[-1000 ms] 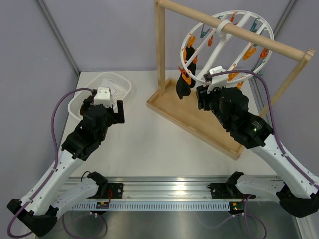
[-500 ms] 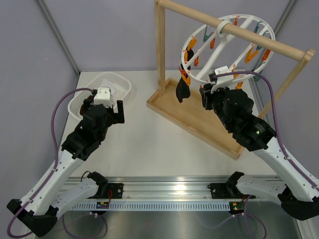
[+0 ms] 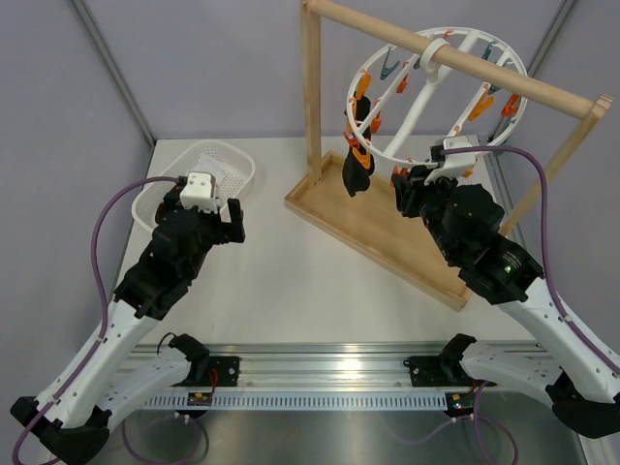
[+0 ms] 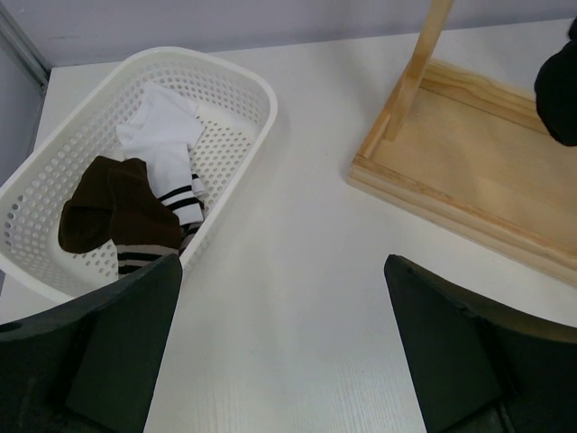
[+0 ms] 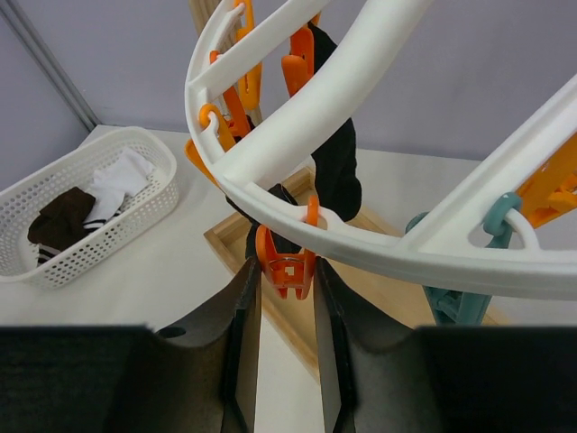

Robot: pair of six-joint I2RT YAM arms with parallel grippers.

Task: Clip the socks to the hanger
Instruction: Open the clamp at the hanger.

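Note:
The white ring hanger (image 3: pixel 387 153) hangs from the wooden bar, with orange and teal clips. A black sock (image 3: pixel 355 172) hangs clipped at its left side and also shows in the right wrist view (image 5: pixel 338 167). My right gripper (image 3: pixel 402 189) is under the ring's front edge (image 5: pixel 379 244), and its fingers press both sides of an orange clip (image 5: pixel 288 267). A brown sock (image 4: pixel 104 203) and a white striped sock (image 4: pixel 162 144) lie in the basket. My left gripper (image 4: pixel 281 262) is open and empty over the table, right of the basket.
The white mesh basket (image 3: pixel 237 160) sits at the back left and also shows in the left wrist view (image 4: pixel 257 86). The wooden frame stand (image 3: pixel 312 97) has a tray base (image 3: pixel 387 237) at the back right, which also shows in the left wrist view (image 4: pixel 469 180).
My right gripper has turned at the ring's front edge and the ring has swung and turned with it. My left arm has shifted slightly.

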